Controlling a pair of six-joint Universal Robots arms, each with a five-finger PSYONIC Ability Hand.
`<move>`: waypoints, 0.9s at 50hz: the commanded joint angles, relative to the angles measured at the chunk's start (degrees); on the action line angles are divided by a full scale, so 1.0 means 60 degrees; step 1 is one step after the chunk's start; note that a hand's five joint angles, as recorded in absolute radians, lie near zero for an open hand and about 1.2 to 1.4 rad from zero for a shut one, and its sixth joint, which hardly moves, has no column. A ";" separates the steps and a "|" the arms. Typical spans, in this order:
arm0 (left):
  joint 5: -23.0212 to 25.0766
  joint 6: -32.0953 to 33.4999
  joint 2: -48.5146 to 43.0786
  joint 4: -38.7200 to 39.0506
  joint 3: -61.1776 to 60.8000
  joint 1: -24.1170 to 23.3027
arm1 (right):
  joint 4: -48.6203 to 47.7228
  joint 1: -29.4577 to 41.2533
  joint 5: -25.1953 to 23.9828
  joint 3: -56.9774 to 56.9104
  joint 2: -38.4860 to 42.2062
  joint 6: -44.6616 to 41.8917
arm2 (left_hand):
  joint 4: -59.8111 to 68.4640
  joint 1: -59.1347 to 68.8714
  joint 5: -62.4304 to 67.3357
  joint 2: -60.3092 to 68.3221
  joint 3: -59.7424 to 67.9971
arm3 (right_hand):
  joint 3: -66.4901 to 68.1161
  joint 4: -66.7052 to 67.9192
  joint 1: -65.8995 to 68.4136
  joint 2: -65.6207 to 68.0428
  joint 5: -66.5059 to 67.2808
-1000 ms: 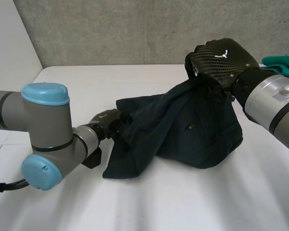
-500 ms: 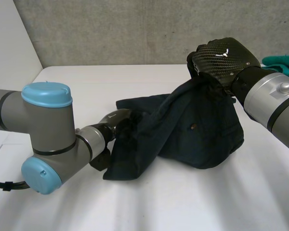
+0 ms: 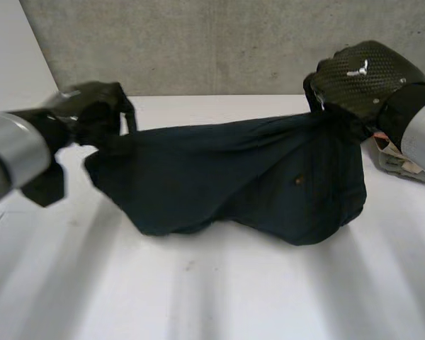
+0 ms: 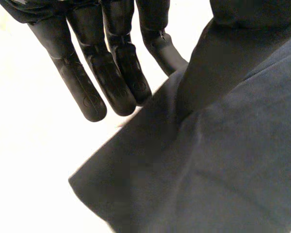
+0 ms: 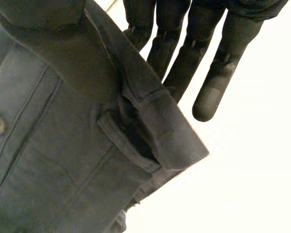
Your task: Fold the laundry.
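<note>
I have the dark garment stretched between both hands, sagging low over the white table. The left hand pinches one end and the right hand the waistband end, near-straight fingers against thumbs. I judge nothing folded yet: laying flat and every fold remain.

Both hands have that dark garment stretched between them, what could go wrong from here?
The left hand pinches only an edge of the dark garment with straight fingers, so it might slip. The garment's lower part hangs loose over the table; laying it down may trap creases. The right hand holds the waistband near another cloth, which the arm could drag.
</note>
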 commanded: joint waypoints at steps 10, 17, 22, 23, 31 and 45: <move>-0.0803 0.1308 -0.4160 0.0168 0.1658 -0.0008 | -0.0058 0.1005 0.1032 -0.0991 0.3674 -0.0816 | 0.1897 0.2171 0.2182 0.1916 0.1971 | 0.2011 0.1883 0.2791 0.2146 0.2218; -0.1068 0.1058 -0.5380 0.2903 0.4396 0.0196 | -0.2607 0.1181 0.2003 -0.2720 0.4894 0.0167 | 0.1897 0.2171 0.2182 0.1916 0.1971 | 0.2011 0.1883 0.2791 0.2146 0.2218; -0.1229 0.0693 -0.5046 0.5558 0.5793 0.0372 | -0.6722 0.1240 0.2368 -0.4069 0.5013 0.1353 | 0.1897 0.2171 0.2182 0.1916 0.1971 | 0.2011 0.1883 0.2791 0.2146 0.2218; -0.1215 0.0590 -0.4899 0.6056 0.5910 0.0402 | -0.7366 0.1240 0.2456 -0.4186 0.4983 0.1500 | 0.1897 0.2171 0.2182 0.1916 0.1971 | 0.2011 0.1883 0.2791 0.2146 0.2218; -0.0966 -0.0656 -0.3609 0.8303 0.5970 0.0578 | -0.9937 0.1430 0.2150 -0.4656 0.4924 0.2102 | 0.1897 0.2171 0.2182 0.1916 0.1971 | 0.2011 0.1883 0.2791 0.2146 0.2218; -0.0937 -0.0012 -0.2906 0.6266 0.1843 0.0754 | -0.8838 0.1197 0.0978 -0.2915 0.5700 0.2117 | 0.1897 0.2171 0.2182 0.1916 0.1971 | 0.2011 0.1883 0.2791 0.2146 0.2218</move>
